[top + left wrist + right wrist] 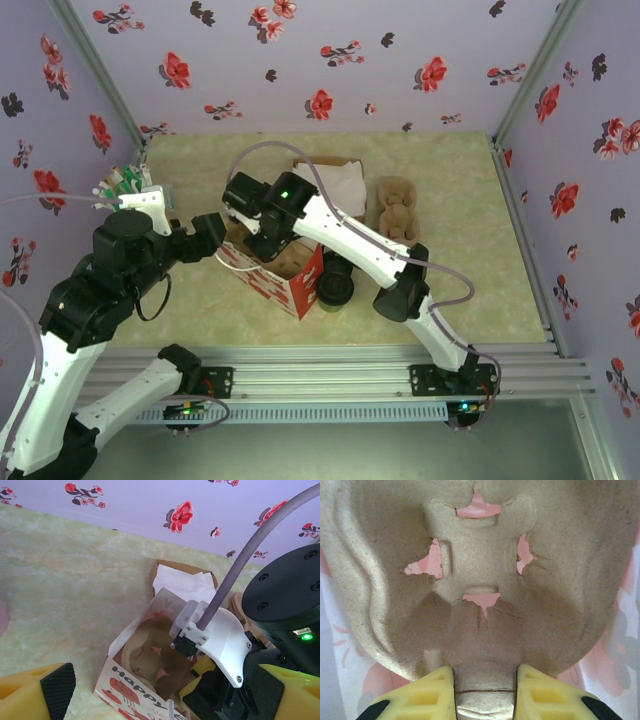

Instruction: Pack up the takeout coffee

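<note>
Right gripper (485, 695): yellow fingers (430, 697) pinched on a tab at the edge of a pulp cup carrier (480, 555), narrow gap, tab between them. The carrier is tilted up close to the wrist camera, and pink shows through its torn cross slots. From above, the right arm reaches down into the paper bag (262, 275), with the carrier inside the bag mouth.

Bag print: "Happy" (132, 682) in dark letters on white, with red drawings below it; the rest is unreadable. The bag stands upright with its top open.

Left gripper (165, 690): jaws wide apart and holding nothing. It sits just beside the bag's left side (208, 235), and contact can't be confirmed.

Takeout coffee cup (337, 288): dark and round, on the table touching or just beside the bag's right side, under the right forearm. A lid is on it.

Further out, a second pulp carrier (397, 208) lies right of centre. White napkins (335, 180) sit in a brown box behind the bag.
</note>
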`<action>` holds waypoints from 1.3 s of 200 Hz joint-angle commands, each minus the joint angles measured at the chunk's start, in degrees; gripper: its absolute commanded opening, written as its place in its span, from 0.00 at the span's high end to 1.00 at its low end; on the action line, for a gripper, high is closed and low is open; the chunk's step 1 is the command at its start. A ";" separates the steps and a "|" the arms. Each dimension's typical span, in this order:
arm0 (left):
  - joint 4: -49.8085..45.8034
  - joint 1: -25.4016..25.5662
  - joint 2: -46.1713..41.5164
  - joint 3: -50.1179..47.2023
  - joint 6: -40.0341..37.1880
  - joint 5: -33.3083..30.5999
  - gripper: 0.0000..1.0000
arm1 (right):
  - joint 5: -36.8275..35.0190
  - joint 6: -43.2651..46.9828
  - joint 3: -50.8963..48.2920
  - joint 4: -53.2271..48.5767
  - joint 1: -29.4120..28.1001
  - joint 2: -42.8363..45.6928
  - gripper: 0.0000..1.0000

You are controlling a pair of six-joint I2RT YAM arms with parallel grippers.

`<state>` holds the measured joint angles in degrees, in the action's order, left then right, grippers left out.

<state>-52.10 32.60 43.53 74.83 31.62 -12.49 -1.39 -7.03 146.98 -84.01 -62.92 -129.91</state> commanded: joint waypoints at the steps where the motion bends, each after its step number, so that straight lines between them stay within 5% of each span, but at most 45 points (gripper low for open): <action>1: 1.16 -0.43 -0.74 -0.47 0.99 -0.77 0.07 | -1.20 1.23 -0.81 -1.35 -0.39 -0.72 0.73; 186: 0.59 -0.43 -2.13 -0.91 0.82 -1.04 0.07 | 0.36 -0.34 -12.79 8.28 -0.41 -8.71 0.71; 260: 0.61 -0.43 -2.22 -0.96 0.86 -0.97 0.07 | -0.53 -1.06 -9.67 7.07 -0.33 -8.62 0.50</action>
<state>-52.12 32.60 41.98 74.08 31.62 -12.49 -1.34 -7.53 134.08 -75.46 -62.92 -138.67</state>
